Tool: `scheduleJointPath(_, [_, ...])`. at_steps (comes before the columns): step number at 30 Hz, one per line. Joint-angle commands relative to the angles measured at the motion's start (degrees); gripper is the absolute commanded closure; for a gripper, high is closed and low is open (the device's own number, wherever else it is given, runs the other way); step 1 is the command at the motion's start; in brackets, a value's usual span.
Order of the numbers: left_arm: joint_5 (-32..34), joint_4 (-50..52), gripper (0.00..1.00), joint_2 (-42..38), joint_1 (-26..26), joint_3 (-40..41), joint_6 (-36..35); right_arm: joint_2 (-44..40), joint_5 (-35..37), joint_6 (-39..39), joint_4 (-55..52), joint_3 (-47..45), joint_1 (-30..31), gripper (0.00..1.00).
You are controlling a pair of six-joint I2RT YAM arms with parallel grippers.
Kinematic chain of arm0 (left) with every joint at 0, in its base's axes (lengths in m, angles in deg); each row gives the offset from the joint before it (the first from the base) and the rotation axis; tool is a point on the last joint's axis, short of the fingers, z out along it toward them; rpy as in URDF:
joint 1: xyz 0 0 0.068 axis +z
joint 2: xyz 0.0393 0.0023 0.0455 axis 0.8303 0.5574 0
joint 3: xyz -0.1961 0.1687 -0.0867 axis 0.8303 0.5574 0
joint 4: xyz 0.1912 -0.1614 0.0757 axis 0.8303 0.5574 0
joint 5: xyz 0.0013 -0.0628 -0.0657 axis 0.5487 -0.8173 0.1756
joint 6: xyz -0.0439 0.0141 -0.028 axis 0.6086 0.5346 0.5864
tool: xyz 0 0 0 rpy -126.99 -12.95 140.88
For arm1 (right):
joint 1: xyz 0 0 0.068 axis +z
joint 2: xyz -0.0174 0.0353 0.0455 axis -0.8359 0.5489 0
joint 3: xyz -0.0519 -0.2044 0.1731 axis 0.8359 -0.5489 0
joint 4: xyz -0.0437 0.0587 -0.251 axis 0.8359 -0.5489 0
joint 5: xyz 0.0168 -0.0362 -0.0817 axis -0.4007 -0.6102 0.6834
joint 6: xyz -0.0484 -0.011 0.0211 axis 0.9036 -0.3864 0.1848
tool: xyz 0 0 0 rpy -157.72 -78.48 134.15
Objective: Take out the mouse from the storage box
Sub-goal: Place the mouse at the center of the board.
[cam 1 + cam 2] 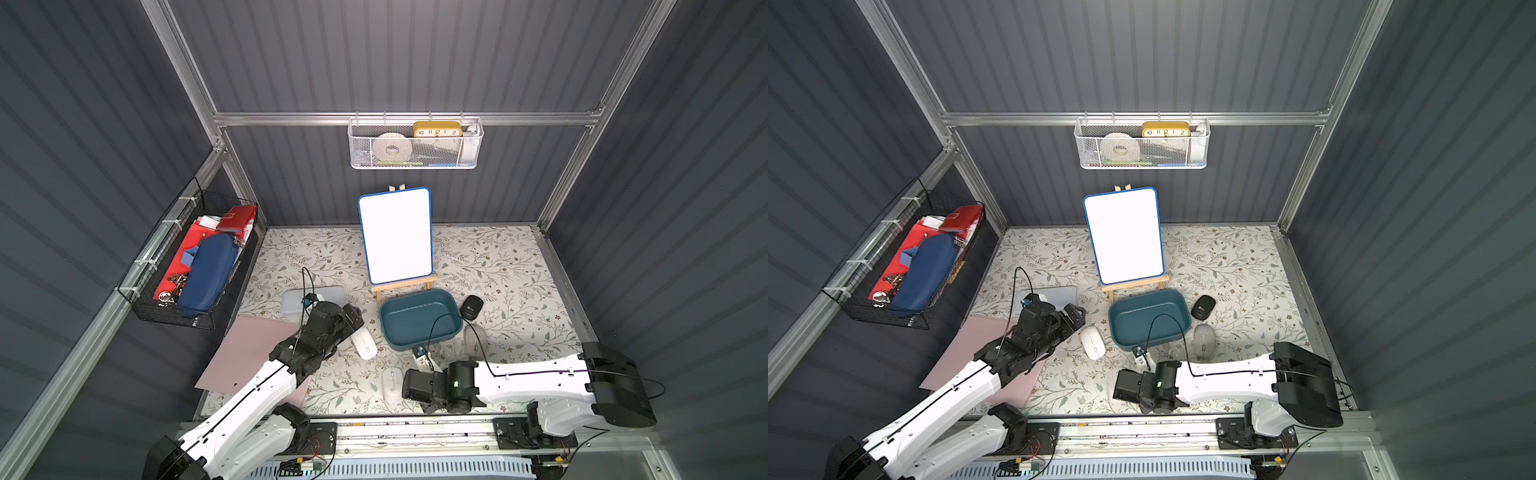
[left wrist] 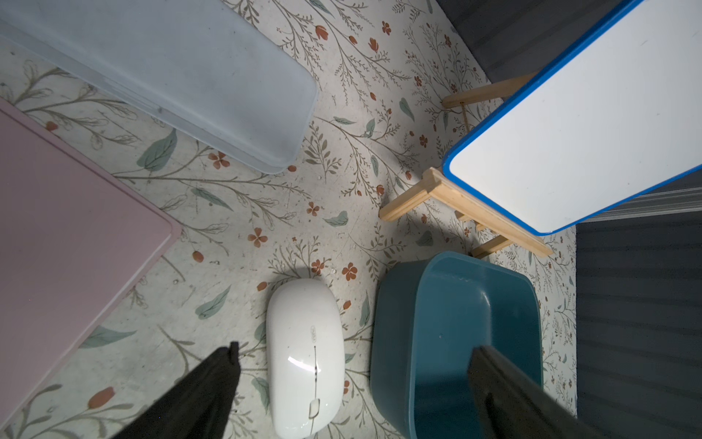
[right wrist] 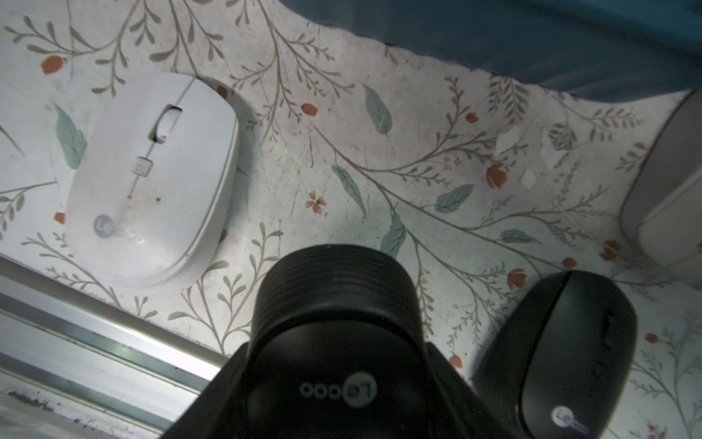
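Evidently clear of the empty storage box (image 1: 419,320), a black mouse (image 3: 338,334) is clamped in the right gripper (image 1: 409,388) low over the table (image 1: 498,266), apparently for setting down; the left gripper (image 1: 352,319) is held wide apart over a white mouse (image 2: 304,357).

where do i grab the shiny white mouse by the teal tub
Pinch the shiny white mouse across its long sides at mid-body, coming straight down. It lies flat, buttons up, and its domed top likely offers no hold. The storage box stands close beside it, not touching, so one finger must enter that gap.
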State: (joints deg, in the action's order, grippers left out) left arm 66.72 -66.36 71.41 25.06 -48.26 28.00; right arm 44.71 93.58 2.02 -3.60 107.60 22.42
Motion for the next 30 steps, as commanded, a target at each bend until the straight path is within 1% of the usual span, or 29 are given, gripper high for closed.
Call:
scheduleJointPath(1, [-0.3, 1.1, 0.01, -0.7, 0.3, 0.9, 0.5, 1.2, 0.3, -0.7, 1.3, -0.5, 0.2, 0.47])
scheduleJointPath(8, [-0.3, 1.0, 0.00, -0.6, 0.4, 1.1, 0.5, 4.8, 0.6, -0.4, 2.7, -0.3, 0.2, 0.47])
scheduleJointPath(19, [-0.5, 1.1, 0.01, -1.0, 0.3, 1.3, 0.4, 6.9, 1.2, 0.7, 4.4, -0.9, -1.2, 0.45])
scheduleJointPath(20, [-0.5, 1.1, 0.01, -0.8, 0.3, 1.2, 0.3, 7.0, 1.0, 1.0, 4.7, -0.9, -3.4, 0.45])
scheduleJointPath(22, [-0.5, 1.1, 0.01, -0.7, 0.3, 1.0, 0.3, 7.3, 0.8, 1.6, 5.2, -0.9, -4.1, 0.45])
scheduleJointPath(24, [-0.6, 1.1, 0.01, -0.5, 0.3, 0.7, 0.2, 7.7, 0.5, 2.1, 5.5, -0.6, -4.3, 0.42])
scheduleJointPath(27, [-0.5, 1.3, 0.01, -0.5, 0.3, 0.7, 0.0, 8.4, 0.3, 2.3, 5.4, -0.2, -4.3, 0.33])
scheduleJointPath(30, [-0.3, 1.3, 0.01, -0.6, 0.4, 0.6, -0.1, 8.2, 0.5, 2.3, 5.4, -0.2, -4.3, 0.27])
